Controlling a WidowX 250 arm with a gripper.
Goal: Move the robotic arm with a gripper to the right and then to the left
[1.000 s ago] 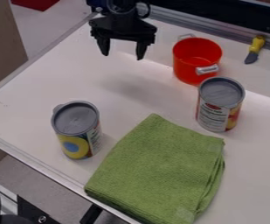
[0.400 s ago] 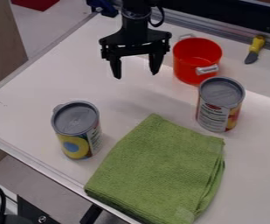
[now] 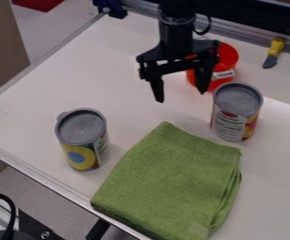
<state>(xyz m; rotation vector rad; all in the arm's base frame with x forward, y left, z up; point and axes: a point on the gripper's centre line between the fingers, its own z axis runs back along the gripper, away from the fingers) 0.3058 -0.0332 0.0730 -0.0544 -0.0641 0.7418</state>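
red pot (image 3: 229, 56) partly hidden behind fingers (image 3: 203, 78)

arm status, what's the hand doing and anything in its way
Hand open, empty, over white table. Red pot partly behind it. Grey-lidded can by pot, possible snag if low.

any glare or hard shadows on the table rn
Camera view: a pale glare patch lies on the white table just right of the right-hand gray-lidded can; the red pot's metal handle looks bright; the shadow beside the left-hand gray-lidded can is faint and soft-edged.
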